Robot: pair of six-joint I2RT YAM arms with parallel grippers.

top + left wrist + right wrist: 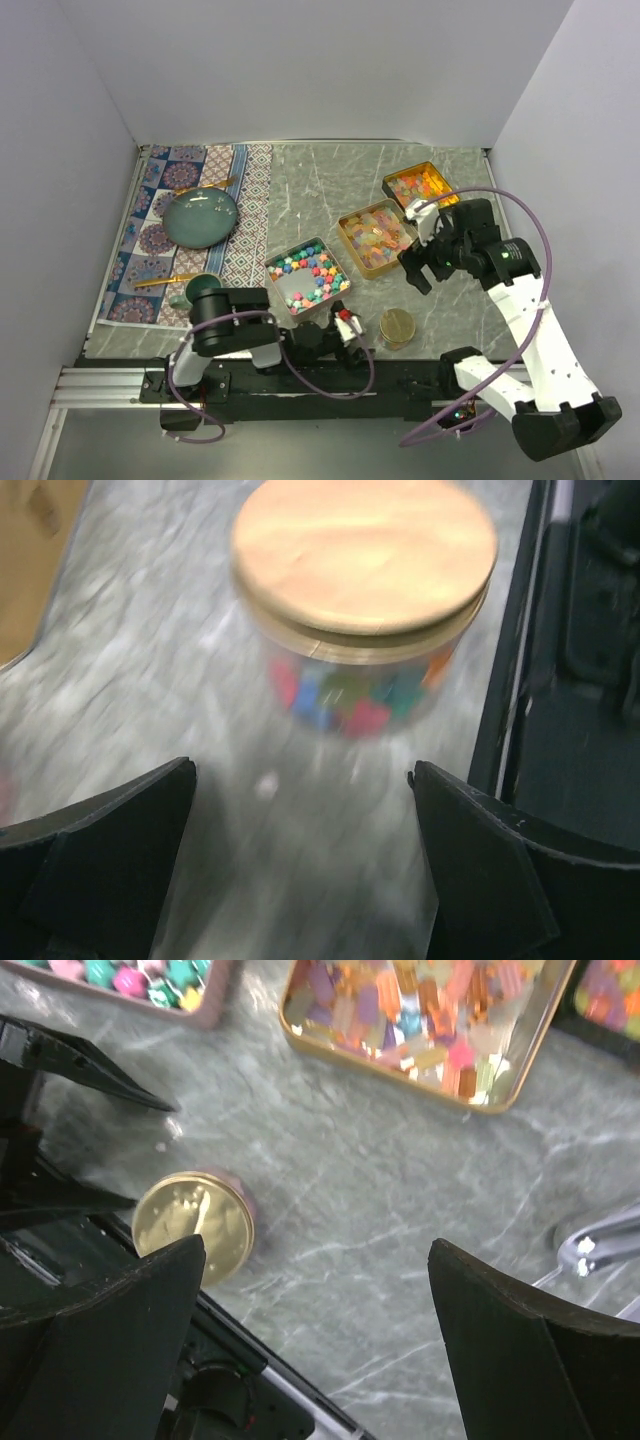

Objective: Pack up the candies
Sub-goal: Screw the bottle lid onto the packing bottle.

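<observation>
Pastel star candies point(307, 274) fill a pink tray point(283, 256). Translucent gummy candies point(378, 232) lie in a gold tray point(356, 254), with more orange ones point(422, 186) in a second gold tray behind. A small glass jar with a gold metal lid point(397, 327) stands near the front edge. In the left wrist view the jar's lid point(365, 560) is on and coloured candies point(350, 695) show inside. My left gripper point(347, 325) point(300, 820) is open and empty, just left of the jar. My right gripper point(422, 268) point(320, 1310) is open and empty, hovering above the table right of the jar point(195, 1225).
A patterned placemat point(150, 190) at the left carries a teal plate point(201, 217), a teal mug point(200, 291) and gold cutlery. A shiny metal utensil point(600, 1245) lies near the gold trays. The table's front edge and arm rail point(250, 1400) run close in front of the jar.
</observation>
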